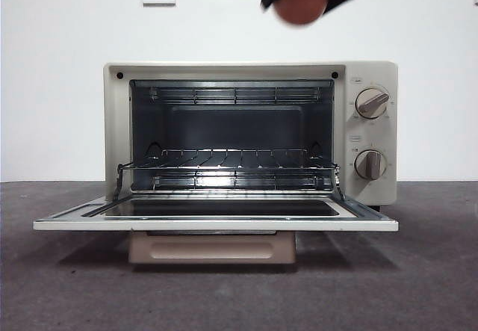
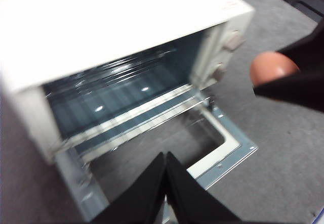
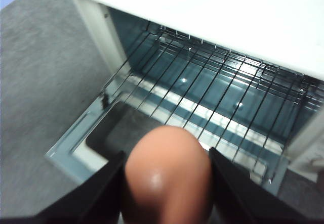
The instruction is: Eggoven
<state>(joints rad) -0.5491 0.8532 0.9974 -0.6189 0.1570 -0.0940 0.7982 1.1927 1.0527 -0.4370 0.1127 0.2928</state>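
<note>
Egg point(image 3: 168, 176) pinched in right end effector point(image 3: 167, 183), held high above toaster oven point(image 1: 250, 133), over its right half. Oven door point(image 1: 216, 223) dropped flat open above grey table point(image 1: 60, 286), wire rack point(image 1: 231, 159) bare inside. Left end effector point(image 2: 166, 183) pressed together, empty, hovering before the door.

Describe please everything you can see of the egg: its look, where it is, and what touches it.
The egg is small, smooth and reddish-brown, with a soft shine on its shell, and it looks whole. The right gripper holds it, one black jaw pressing each side. It hangs in the air above the toaster oven, higher than the oven's top and towards the knob side, touching nothing else. The oven door lies open below; the egg is not yet on the wire rack.
</note>
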